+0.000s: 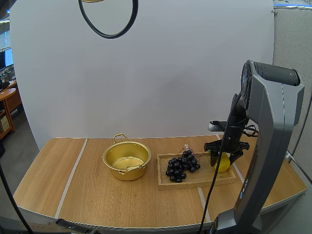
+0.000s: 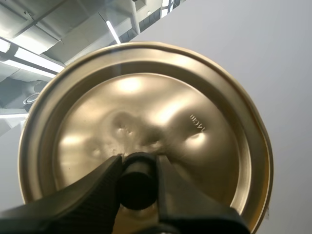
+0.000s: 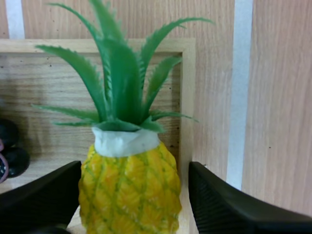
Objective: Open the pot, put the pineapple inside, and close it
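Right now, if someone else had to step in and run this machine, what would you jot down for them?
Left gripper: shut on the knob of the lid, which is off the pot.
Right gripper: open, one finger on each side of the pineapple, not yet pinching it.
Pot: open on the table, left of the wooden tray. The pineapple is at the tray's right end, with the grapes to its left.
Done: lid removed.
Left: grip the pineapple, put it in the pot, put the lid back on.
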### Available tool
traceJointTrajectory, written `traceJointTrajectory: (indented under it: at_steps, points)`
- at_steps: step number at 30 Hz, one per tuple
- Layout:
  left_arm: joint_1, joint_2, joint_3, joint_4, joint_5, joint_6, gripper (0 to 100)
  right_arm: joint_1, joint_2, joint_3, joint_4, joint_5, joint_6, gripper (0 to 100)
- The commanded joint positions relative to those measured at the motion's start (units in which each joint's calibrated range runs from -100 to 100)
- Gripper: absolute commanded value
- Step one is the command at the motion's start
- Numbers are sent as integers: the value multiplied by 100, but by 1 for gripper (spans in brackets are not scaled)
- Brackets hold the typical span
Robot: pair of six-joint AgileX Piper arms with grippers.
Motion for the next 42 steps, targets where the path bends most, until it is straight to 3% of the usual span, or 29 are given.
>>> traceJointTrajectory:
  at_steps: [1, 41, 42]
  points:
    - [6, -20, -46, 50, -86, -15, 0, 4, -33, -22, 106, 3, -36, 100]
    - [6, -20, -46, 50, -86, -15, 0, 4, -33, -22, 193, -91, -36, 100]
    - [6, -20, -46, 50, -86, -15, 0, 4, -33, -22, 193, -73, -36, 93]
